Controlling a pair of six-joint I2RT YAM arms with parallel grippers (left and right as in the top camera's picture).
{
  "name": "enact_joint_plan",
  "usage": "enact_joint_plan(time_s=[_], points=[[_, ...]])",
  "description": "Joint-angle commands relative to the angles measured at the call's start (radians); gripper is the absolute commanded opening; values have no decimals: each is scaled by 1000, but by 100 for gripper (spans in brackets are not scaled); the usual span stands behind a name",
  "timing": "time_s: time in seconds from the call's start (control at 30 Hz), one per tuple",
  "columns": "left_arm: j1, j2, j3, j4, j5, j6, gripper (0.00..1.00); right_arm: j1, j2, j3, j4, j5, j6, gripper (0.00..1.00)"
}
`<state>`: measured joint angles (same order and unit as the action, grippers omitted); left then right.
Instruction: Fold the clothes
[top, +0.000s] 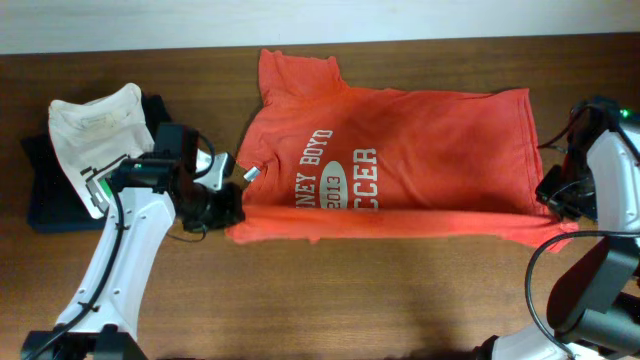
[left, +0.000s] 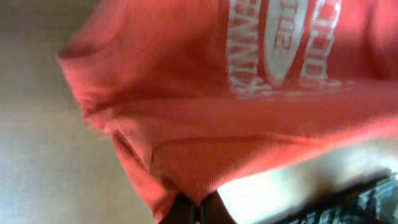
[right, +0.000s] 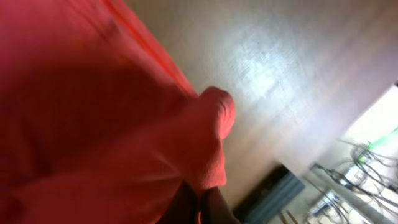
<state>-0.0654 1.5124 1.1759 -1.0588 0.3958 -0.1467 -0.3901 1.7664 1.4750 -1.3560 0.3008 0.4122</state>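
Spread across the brown wooden surface (top: 400, 290): a red-orange short-sleeved T-shirt (top: 420, 150) with white lettering and an oval logo. Long axis left to right, collar end toward the left arm, hem end toward the right.

Pinched at both ends of its near edge. Left end effector (top: 222, 205) closed on the near-left corner; right end effector (top: 556, 195) closed on the near-right corner by the hem. Same in the wrist views: dark fingers (left: 181, 215) clamped on red cloth on the left, and dark fingers (right: 181, 209) on a bunched red fold on the right.

From either end effector, the bulk of the cloth lies away toward the far side of the surface. Neither arm nearer; one at each end of the same edge. Likely next: carrying that near edge over toward the far edge, both ends level and together, folding along the long axis.

Off beside the left arm, apart from the shirt: a white T-shirt (top: 100, 125) on a dark navy folded garment (top: 45, 195).
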Motion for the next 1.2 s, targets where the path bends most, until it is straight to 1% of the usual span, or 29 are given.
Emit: enact_joint_plan(time_s=[0.0,0.1,0.3,0.43,0.57,0.63,0.67,0.7,0.73,0.77,0.8,0.83,0.87,0.93,0.97,1.0,1.03,1.07,1.1,1.17], points=[[3,15,2,142,18,-131,0,-3,-9,0,80,-62,-8,4],[3,64,2,251,45,-134,0,-3,8,0,166,-151,-65,4],[3,178,2,405,45,-134,0,-3,25,0,251,-165,-68,5],[2,225,2,474,46,-134,0,4,35,0,293,-246,-148,5],[3,259,2,521,45,-134,0,31,80,0,322,-245,-154,5],[3,264,2,537,44,-134,0,39,103,0,345,-245,-153,6],[2,267,2,550,42,-134,0,43,111,0,363,-245,-153,11],[1,271,2,560,42,-134,2,44,122,0,393,-245,-153,18],[0,275,2,572,43,-134,8,44,130,0,423,-244,-154,38],[-2,279,2,579,43,-134,18,43,136,0,446,-245,-153,50],[-2,282,2,579,43,-134,38,42,137,0,452,-245,-153,57],[-2,282,2,579,43,-134,47,42,137,0,450,-240,-153,58],[-2,282,2,579,43,-133,50,42,137,0,439,-237,-153,59],[-2,282,5,579,47,-130,50,42,137,0,403,-237,-153,59],[-2,281,10,578,56,-118,50,42,137,0,370,-237,-153,57],[-2,281,15,575,72,-113,49,42,138,0,338,-237,-153,51],[-4,280,22,568,120,-93,47,42,139,-13,319,-237,-153,43],[-14,279,23,557,161,-84,47,42,139,-37,323,-237,-153,40],[-26,279,23,541,161,-77,46,42,139,-61,337,-236,-153,40],[-62,279,23,496,135,-10,46,42,139,-121,378,-233,-153,38]])
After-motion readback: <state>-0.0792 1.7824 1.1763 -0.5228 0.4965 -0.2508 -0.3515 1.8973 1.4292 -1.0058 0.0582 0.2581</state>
